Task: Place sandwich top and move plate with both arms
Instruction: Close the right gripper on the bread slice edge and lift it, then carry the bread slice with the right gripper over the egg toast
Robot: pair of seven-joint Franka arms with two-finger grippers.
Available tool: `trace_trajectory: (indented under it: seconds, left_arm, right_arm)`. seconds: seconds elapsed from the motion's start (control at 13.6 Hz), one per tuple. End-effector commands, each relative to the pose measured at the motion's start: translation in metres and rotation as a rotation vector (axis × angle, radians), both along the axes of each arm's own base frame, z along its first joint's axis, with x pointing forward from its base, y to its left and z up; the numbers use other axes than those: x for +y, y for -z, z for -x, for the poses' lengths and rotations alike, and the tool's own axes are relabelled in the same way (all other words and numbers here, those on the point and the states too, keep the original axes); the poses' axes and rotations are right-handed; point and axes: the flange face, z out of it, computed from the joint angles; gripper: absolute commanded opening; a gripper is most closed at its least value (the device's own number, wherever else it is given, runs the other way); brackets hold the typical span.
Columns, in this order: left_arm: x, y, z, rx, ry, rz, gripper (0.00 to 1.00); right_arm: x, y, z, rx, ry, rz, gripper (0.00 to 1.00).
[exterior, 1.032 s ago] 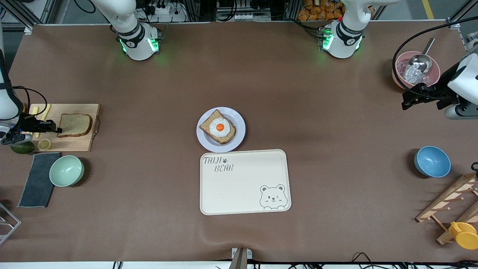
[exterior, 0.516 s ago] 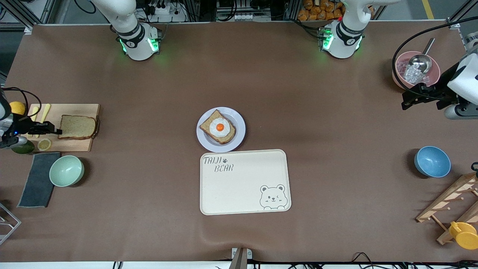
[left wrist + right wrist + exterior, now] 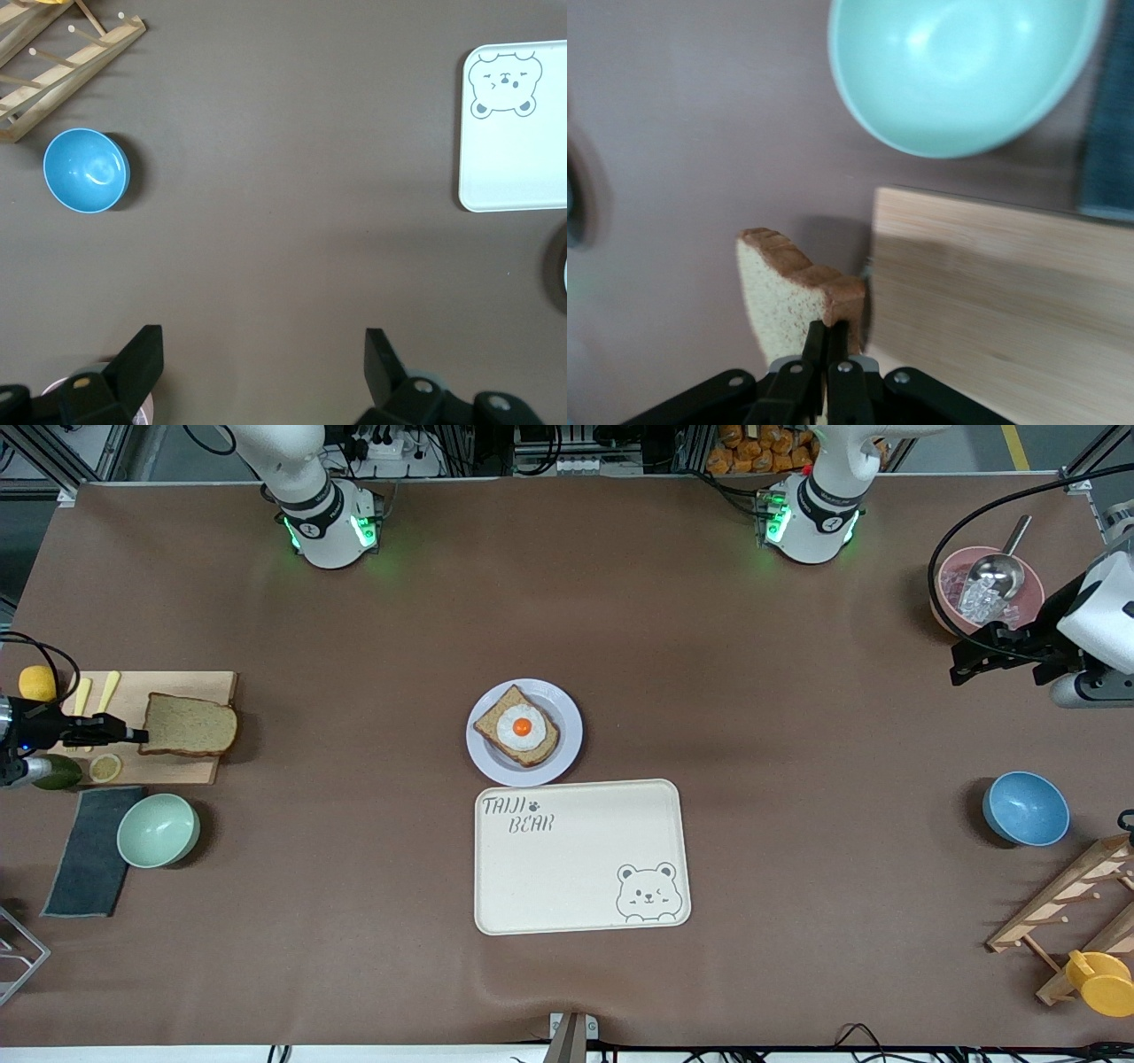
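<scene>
Sandwich top [image 3: 189, 725], 1 plain brown slice, pinched by 1 edge between the shut fingers of the right gripper [image 3: 137, 734], raised over the wooden cutting board [image 3: 168, 771] at the right arm's end of the bench [image 3: 354, 921]. Seen in the right wrist view as a crusted slice [image 3: 788, 297] sticking straight out from the closed fingers [image 3: 816, 354], hanging past the board's edge [image 3: 992, 292] with the mint bowl [image 3: 961, 71] below.

Key relation: target lies well apart, toward the middle of the bench. Lavender plate [image 3: 565, 744] sits there with 1 egg-topped bread slice [image 3: 516, 726] on it, just touching the edge of the cream bear tray [image 3: 580, 859], which lies nearer the front camera. Slice points along the bench toward that plate, so the carry looks like 1 long sideways sweep, then a lowering onto the egg. Egg slice sits turned at an angle on the plate, so some twist of the wrist seems needed to match corners.

Left gripper [image 3: 966, 662] waits over bare bench near the pink bowl [image 3: 948, 615], fingers [image 3: 137, 359] spread wide, holding nothing; roughly as distant from the plate as the right one.
</scene>
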Motion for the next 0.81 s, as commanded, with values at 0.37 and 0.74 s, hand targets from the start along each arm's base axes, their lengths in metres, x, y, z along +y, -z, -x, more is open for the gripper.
trace_trajectory:
  seconds: [0.37,0.74]
  left_arm:
    - [0.019,0.000,-0.003,0.010,-0.022,0.005,1.00]
    - [0.012,0.000,-0.003,0.010,-0.026,0.006,1.00]
  right_arm:
    - [0.120,-0.029,-0.042,0.042,0.052,-0.127,0.00]
    - [0.216,-0.040,-0.033,0.104,0.078,-0.165,0.00]
